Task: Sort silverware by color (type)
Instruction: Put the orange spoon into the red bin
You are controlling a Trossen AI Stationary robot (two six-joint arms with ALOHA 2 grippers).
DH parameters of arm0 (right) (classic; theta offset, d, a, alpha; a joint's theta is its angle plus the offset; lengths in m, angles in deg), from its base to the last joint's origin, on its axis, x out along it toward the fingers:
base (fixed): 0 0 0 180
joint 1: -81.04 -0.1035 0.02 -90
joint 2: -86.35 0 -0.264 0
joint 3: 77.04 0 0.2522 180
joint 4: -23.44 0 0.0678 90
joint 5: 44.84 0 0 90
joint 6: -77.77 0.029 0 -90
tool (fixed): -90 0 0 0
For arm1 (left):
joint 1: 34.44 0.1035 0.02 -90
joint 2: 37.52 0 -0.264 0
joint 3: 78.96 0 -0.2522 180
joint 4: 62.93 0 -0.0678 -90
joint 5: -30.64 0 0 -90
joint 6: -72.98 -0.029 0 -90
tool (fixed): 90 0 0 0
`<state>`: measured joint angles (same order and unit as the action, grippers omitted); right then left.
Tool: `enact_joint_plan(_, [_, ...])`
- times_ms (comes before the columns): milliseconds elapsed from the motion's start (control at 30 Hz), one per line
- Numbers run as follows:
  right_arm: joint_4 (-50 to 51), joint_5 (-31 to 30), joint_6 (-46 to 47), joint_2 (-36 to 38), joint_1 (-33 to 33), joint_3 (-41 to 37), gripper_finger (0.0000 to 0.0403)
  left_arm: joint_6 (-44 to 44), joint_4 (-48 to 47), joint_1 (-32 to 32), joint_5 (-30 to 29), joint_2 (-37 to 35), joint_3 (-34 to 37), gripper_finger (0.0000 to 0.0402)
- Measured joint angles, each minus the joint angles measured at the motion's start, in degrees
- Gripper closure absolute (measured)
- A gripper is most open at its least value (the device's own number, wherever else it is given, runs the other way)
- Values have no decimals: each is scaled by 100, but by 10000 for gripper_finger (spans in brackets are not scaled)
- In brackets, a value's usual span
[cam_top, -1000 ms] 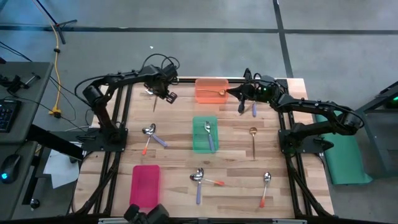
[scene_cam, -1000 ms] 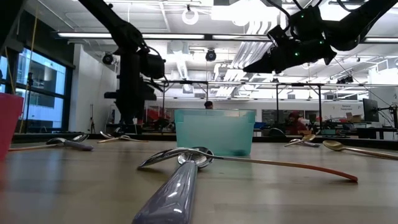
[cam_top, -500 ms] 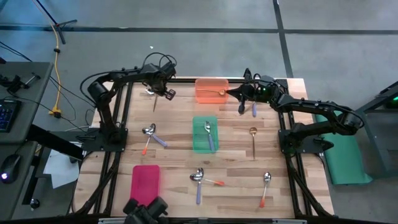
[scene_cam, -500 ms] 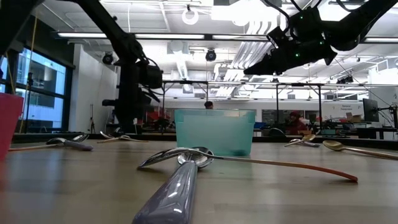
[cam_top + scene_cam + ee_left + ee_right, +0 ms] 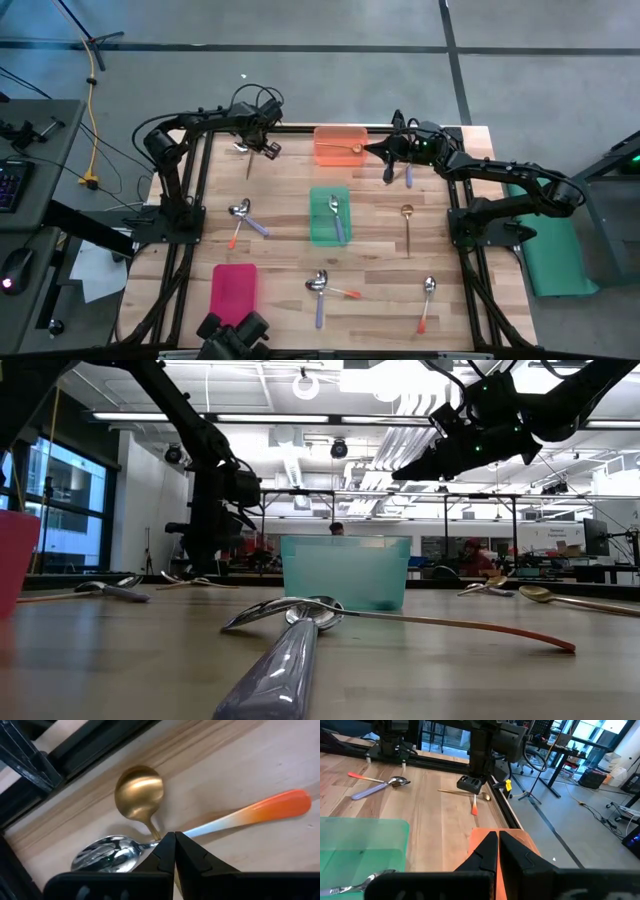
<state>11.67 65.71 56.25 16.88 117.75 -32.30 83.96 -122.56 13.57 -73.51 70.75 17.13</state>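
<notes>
My left gripper (image 5: 266, 150) (image 5: 175, 836) is shut, low over the table's far left. There a gold spoon (image 5: 139, 790) and a silver-bowled spoon with an orange handle (image 5: 250, 815) lie crossed on the wood. The fingertips stand over the crossing. My right gripper (image 5: 370, 148) (image 5: 497, 836) is shut and empty, raised over the right end of the orange tray (image 5: 335, 140), where a gold spoon (image 5: 352, 150) lies. A purple-handled spoon (image 5: 336, 218) lies in the green tray (image 5: 322, 232). My left gripper's shut fingertips come down from above over the spot where the gold spoon's neck (image 5: 150, 826) meets the orange spoon's neck (image 5: 200, 830). The fingers do not fully hide that spot. I cannot tell whether they touch either spoon. Both spoons lie flat on the table.
A pink tray (image 5: 233, 297) lies near the front left. Loose spoons lie at the left (image 5: 240, 212), the front middle (image 5: 320, 287), the front right (image 5: 427, 296) and the right, one gold (image 5: 407, 225) and one purple (image 5: 407, 176). A black frame runs along the table's edges.
My left gripper has shifted a little toward the table's far left corner, staying low over the two crossed spoons. My right gripper holds still over the orange tray.
</notes>
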Motion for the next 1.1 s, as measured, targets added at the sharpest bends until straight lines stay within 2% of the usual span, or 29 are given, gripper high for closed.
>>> enact_joint_plan(467, [-42,-1,2,0,0,0,403,-223,-37,181,13,0,0,401])
enact_joint_plan(767, [-128,-1,0,-2,0,2,403,-411,-167,-28,17,0,-10,401])
enact_joint_plan(933, [-138,-1,0,-2,0,2,403,-672,-588,-271,-53,0,-334,401])
enact_joint_plan(1100, [-193,-1,0,-2,2,2,403,-1497,-999,-445,116,-5,-828,401])
